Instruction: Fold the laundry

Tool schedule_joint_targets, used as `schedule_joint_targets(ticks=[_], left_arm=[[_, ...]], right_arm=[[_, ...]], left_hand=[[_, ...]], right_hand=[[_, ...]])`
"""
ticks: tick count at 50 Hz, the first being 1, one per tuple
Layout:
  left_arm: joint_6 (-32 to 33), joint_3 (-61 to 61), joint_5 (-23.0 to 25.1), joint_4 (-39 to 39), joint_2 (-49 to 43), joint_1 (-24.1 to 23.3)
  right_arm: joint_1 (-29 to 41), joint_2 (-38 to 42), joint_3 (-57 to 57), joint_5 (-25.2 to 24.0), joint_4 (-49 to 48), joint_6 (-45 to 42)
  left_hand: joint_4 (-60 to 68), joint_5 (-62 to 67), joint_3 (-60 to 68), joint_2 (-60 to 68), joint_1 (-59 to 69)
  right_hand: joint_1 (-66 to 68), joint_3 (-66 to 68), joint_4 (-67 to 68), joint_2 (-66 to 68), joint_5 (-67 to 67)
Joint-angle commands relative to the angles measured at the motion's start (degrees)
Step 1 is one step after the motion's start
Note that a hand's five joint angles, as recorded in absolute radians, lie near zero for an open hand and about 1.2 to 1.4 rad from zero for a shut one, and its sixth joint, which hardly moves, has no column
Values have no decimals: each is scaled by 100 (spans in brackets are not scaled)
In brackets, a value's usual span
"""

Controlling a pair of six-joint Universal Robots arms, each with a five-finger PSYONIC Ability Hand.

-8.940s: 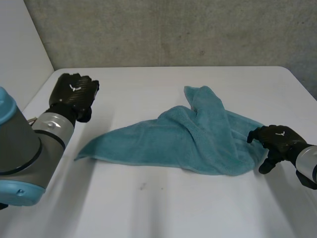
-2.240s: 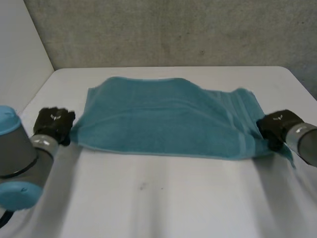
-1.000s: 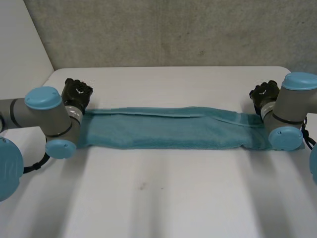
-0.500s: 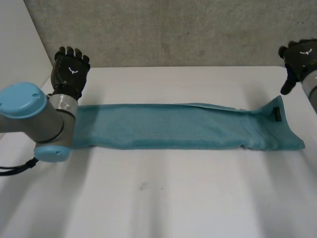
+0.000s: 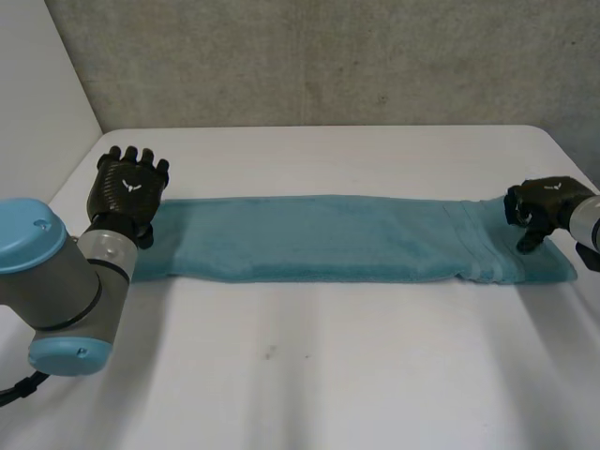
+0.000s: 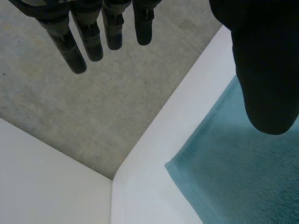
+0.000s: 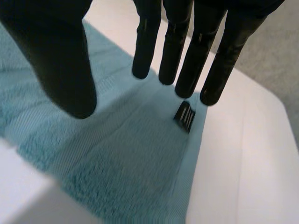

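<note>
A teal towel lies folded into a long narrow strip across the white table. My left hand hovers over the strip's left end with straight fingers and the thumb held apart; the towel's far left corner lies beneath it. At the strip's right end my right hand hangs just above the cloth. Its fingers point down at a small black label near the towel's edge, thumb spread, nothing between them.
A grey concrete wall runs behind the table's far edge, and a white wall stands at the left. The towel's right end lies close to the table's right edge.
Both hands have let go of the towel. The right hand has dropped from high at the far right to the towel's right end, which now lies flat. The left hand has come nearer.
</note>
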Motion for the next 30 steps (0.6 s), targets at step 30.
schedule_joint_targets(ticks=[30], left_arm=[[-284, -146, 0, 6, -8, 3]], right_arm=[[-936, -166, 1709, -314, -1666, -362]], left_hand=[[-105, -193, -173, -98, -86]], right_hand=[[647, 23, 15, 94, -89]])
